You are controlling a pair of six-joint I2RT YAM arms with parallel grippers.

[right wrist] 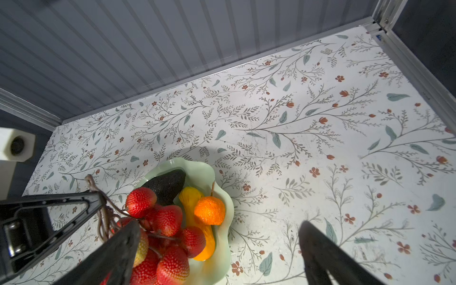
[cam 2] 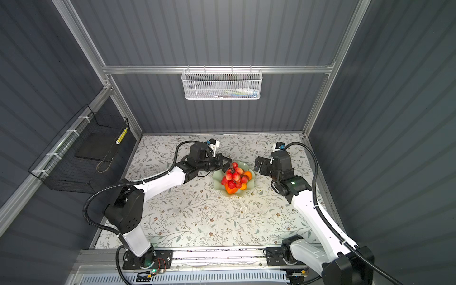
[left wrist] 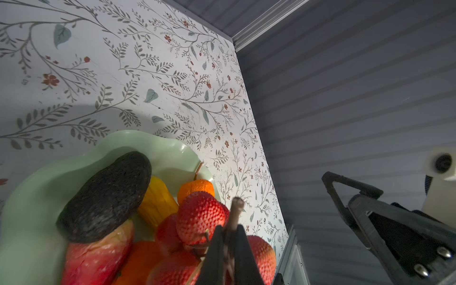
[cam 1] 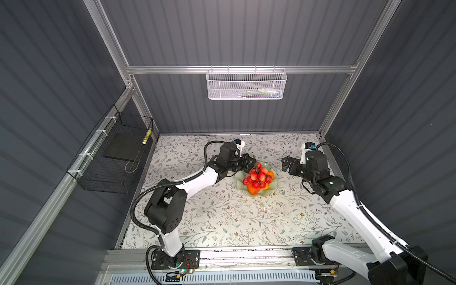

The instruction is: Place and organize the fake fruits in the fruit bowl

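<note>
While the left fingers pinch the stem of the red-berry bunch, the fruit bowl holds avocado, orange and yellow piece beneath it, and the right fingers stand spread.

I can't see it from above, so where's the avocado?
Right wrist view: the avocado lies in the fruit bowl, on its back-wall side, beside the long yellow piece and partly behind the red-berry bunch.

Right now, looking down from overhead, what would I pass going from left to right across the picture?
In a top view: black wire basket → left arm's elbow → fruit bowl → right hand.
</note>
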